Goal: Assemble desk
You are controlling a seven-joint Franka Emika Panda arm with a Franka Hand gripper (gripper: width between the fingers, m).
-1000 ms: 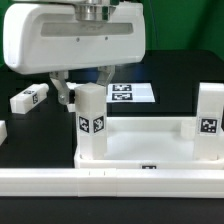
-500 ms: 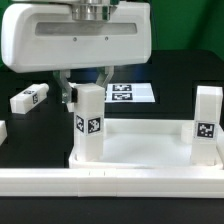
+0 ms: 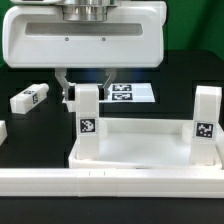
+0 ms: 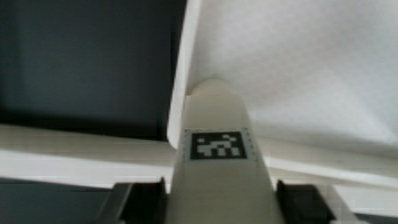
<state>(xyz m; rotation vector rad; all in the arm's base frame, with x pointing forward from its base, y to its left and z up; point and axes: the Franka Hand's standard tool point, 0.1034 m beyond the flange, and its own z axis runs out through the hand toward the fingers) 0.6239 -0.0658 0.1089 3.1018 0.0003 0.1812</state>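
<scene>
Now | gripper (image 3: 87, 88) clenched on upright leg (image 3: 88, 125), left-centre of exterior view | risk: off-axis grip tilts leg, jamming it in tabletop (image 3: 140, 145) corner socket

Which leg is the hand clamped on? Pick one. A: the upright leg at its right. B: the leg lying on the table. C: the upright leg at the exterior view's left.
C: the hand presses its fingers on both sides of the left upright leg near its top; the other legs are untouched.

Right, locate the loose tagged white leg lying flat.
The white blocky plastic leg lies on the black table at the exterior view's left, left of the upright leg between the jaws.
</scene>
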